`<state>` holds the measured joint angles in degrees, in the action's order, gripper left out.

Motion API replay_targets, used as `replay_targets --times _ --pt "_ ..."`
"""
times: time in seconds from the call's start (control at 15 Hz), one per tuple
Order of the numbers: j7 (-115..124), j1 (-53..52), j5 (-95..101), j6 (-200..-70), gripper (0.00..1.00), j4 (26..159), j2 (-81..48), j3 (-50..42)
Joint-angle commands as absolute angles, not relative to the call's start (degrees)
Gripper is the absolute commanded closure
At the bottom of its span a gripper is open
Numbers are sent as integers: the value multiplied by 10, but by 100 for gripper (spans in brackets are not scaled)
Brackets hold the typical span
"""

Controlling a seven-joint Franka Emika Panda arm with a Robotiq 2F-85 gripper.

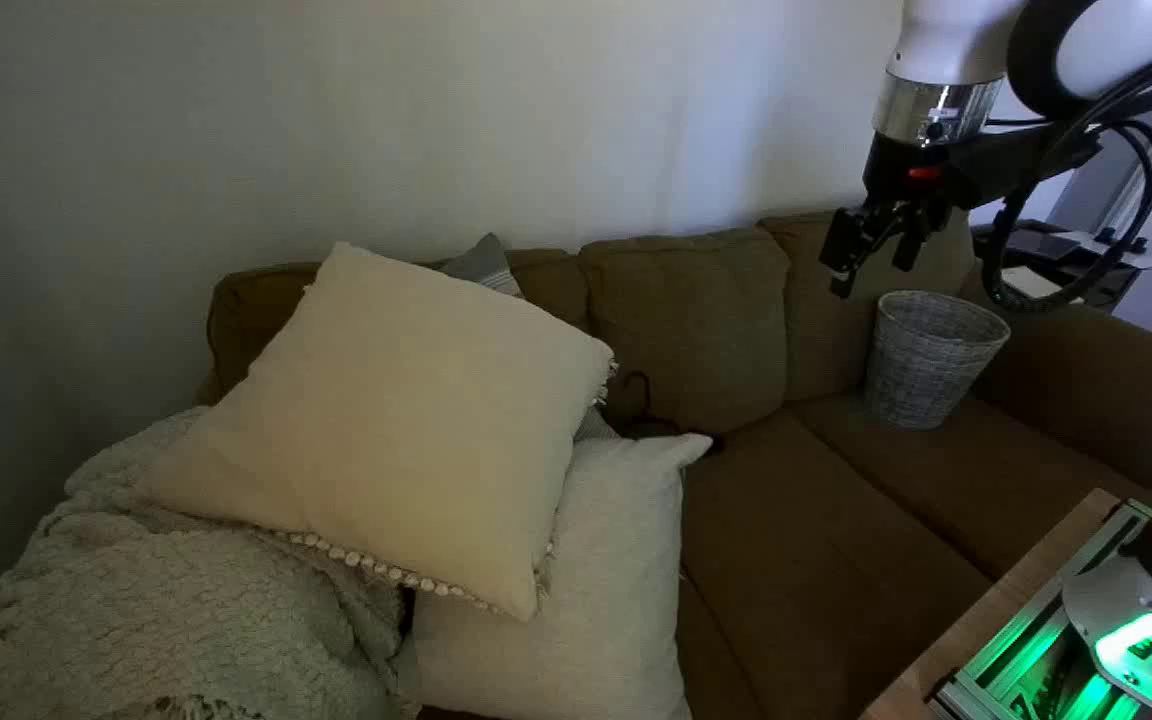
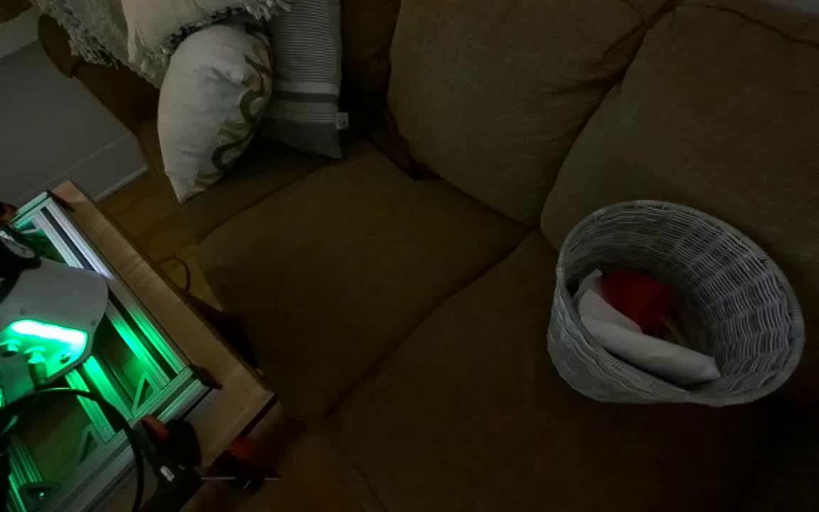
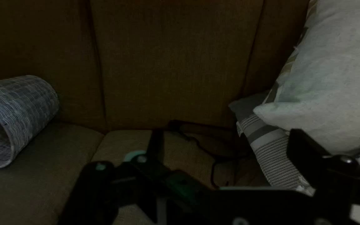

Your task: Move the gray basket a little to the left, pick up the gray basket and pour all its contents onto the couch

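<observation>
Basket (image 1: 926,375): gray, stands mouth up on the couch surface (image 2: 352,249), at the end by the couch arm (image 1: 1126,380), in front of a back cushion (image 1: 821,340); contact w/ that cushion, can't tell.
Fingers (image 1: 844,245): spread well apart, nothing held; gap in wrist view shows surface, a dark cord (image 3: 219,158), part of a striped pillow (image 3: 275,156).
Fingers-to-basket: off to the side, not underneath — wrist view has it at far left, cut by the frame edge, outside the gap; in an exterior view the fingers hang higher than the rim (image 1: 936,343) and apart from it.
Basket axis: approx. vertical, wide end up; prob. best pinched at the rim from above, one finger inside, one outside.
Inside: white item (image 2: 640,348) along one wall, red item (image 2: 633,295) next to it; grip spot should avoid the white one, else it may get caught.
Task stage: prob. pre-grasp; pour not yet done, stuff is in the basket; nudge, can't tell.
Next move: should go sideways toward wrist view's left, away from the striped pillow, then down — straight descent from here would prob. land on the surface, not rim.
</observation>
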<state>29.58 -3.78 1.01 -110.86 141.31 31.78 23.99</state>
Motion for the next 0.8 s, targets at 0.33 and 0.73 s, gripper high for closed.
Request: replay_targets --times 0.33,0.73 --pt "303 -53 19 -1107 0 1412 314 226" --pt "286 2 53 -1116 0 1424 326 141"
